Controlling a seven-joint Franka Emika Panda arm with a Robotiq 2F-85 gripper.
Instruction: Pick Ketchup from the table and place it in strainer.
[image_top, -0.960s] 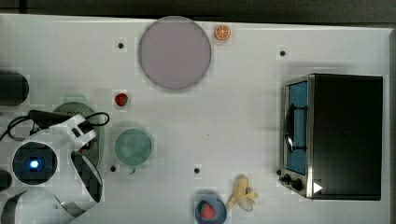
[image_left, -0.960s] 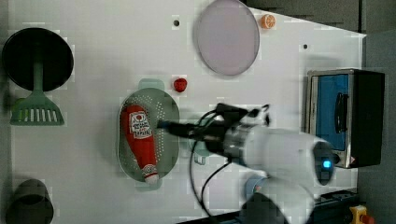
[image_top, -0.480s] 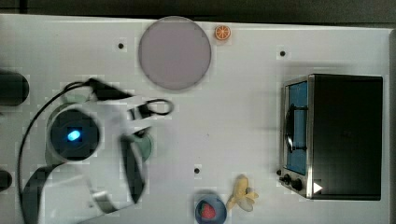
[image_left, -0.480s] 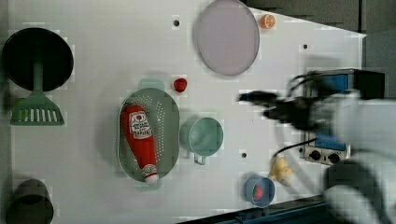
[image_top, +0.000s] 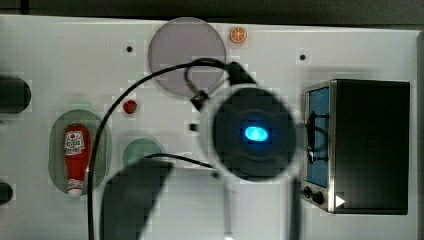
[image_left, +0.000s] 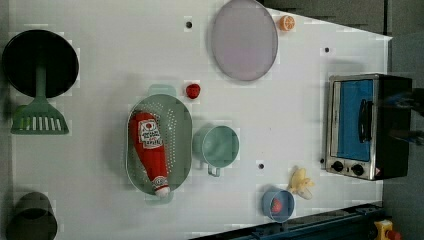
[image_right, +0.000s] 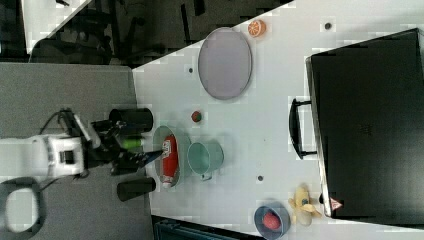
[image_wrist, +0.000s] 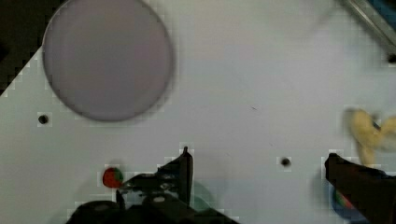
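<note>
Top view | arm (image_top: 252, 132) hides cup's (image_top: 141, 151) edge; ketchup (image_top: 76, 157) in strainer (image_top: 56, 150)

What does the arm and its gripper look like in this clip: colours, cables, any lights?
The arm has white, rounded link shells with dark grey joints. In the top view a round dark housing carries a glowing blue light, and black cables loop along the arm. The gripper is black, with two dark, tapered jaws standing wide apart in the wrist view.
</note>
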